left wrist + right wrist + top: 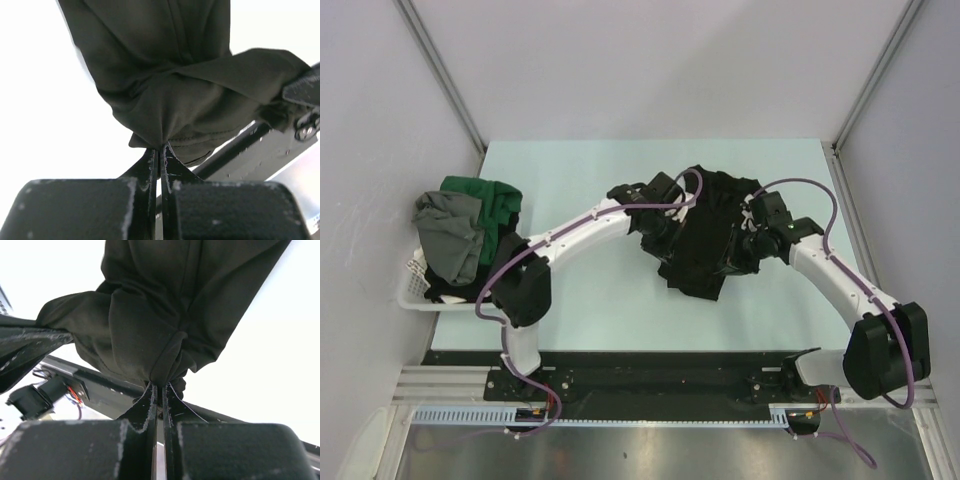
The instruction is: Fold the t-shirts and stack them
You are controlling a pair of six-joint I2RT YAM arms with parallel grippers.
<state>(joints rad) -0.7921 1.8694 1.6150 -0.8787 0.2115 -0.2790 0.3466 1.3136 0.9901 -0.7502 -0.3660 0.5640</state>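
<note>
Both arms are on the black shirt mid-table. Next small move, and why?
Probably move the two arms together toward the back of the table. Both pairs of jaws are pinched shut on the black t-shirt, close together, and the cloth is bunched and creased between them over the table. That should lay it down on the table.
</note>
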